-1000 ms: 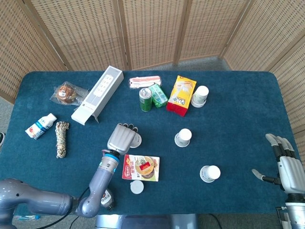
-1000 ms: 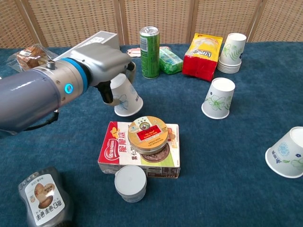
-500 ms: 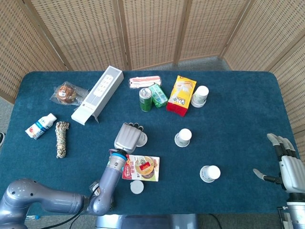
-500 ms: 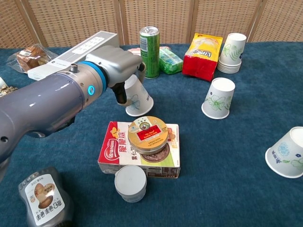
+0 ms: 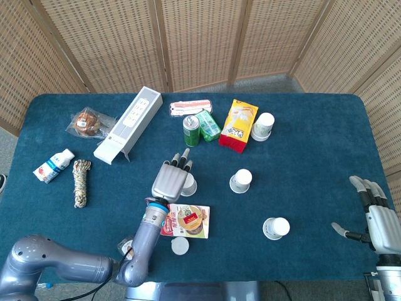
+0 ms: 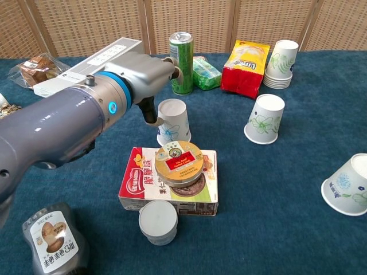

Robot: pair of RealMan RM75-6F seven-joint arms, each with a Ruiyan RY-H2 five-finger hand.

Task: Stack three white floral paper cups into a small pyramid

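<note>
Floral cup [image 6: 174,119] upside down beside left robot hand [image 6: 148,73], fingers apparently spread, gripping nothing; labels unreadable.

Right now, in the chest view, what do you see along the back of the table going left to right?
Bagged pastry → white box → green can → green packet → yellow-red bag → cup stack.

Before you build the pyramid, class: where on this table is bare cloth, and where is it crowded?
Bare: blue cloth between the middle cup, the near-right cup and the right hand. Crowded: around the left hand, its cup and the biscuit box.
</note>
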